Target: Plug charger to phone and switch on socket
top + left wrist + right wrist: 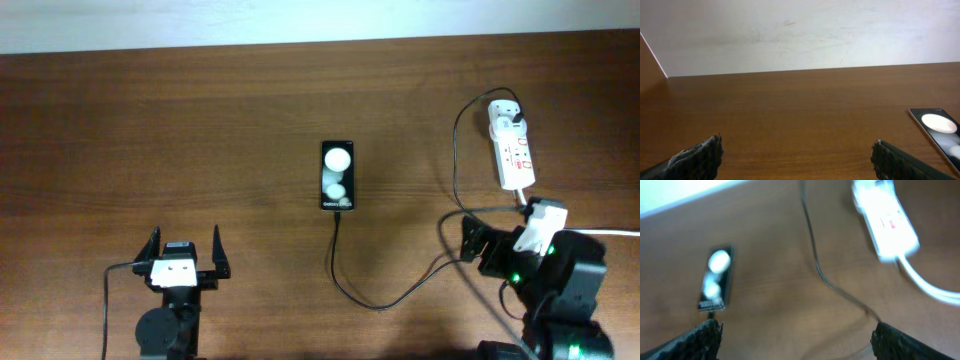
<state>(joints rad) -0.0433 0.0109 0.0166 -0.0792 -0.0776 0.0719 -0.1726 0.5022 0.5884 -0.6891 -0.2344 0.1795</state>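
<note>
The phone lies flat in the middle of the table, with two white spots on its screen. The charger cable runs from the phone's near end, loops right, then climbs to its white plug seated in the far end of the socket. My left gripper is open and empty, near and left of the phone. My right gripper is open and empty, just short of the socket's near end. The right wrist view shows the blurred phone, cable, socket and open jaws.
The socket's thick white cord runs right past my right arm and shows in the right wrist view. The left wrist view shows open jaws, bare wood, the phone's corner and a white wall beyond the far edge.
</note>
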